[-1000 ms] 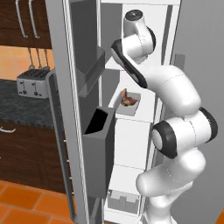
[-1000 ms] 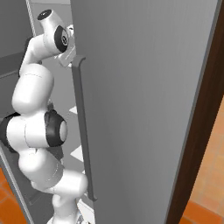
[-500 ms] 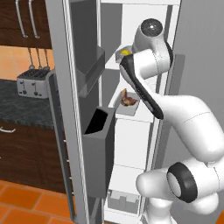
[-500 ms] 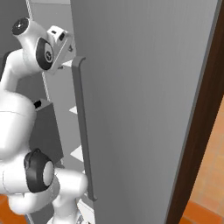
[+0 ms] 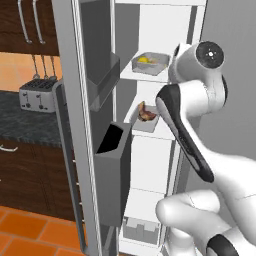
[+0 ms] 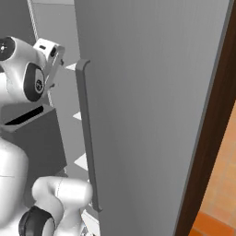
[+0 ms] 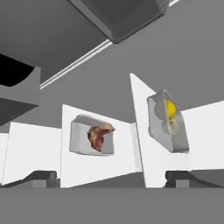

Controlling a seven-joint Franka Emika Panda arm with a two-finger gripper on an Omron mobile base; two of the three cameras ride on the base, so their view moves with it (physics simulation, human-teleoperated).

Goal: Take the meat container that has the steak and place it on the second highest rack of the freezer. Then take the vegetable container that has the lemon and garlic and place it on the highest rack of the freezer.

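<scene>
Orange floor tiles and a toaster point(image 5: 37, 95) flank the open freezer point(image 5: 70, 125). Gripper point(image 7: 111, 177) fingertips stand apart, holding nothing. Beyond, the steak point(image 7: 99, 134) tray sits on the second highest rack point(image 5: 155, 131); lemon point(image 7: 171, 109) and garlic point(image 7: 169, 127) on the highest rack point(image 5: 145, 75).
</scene>
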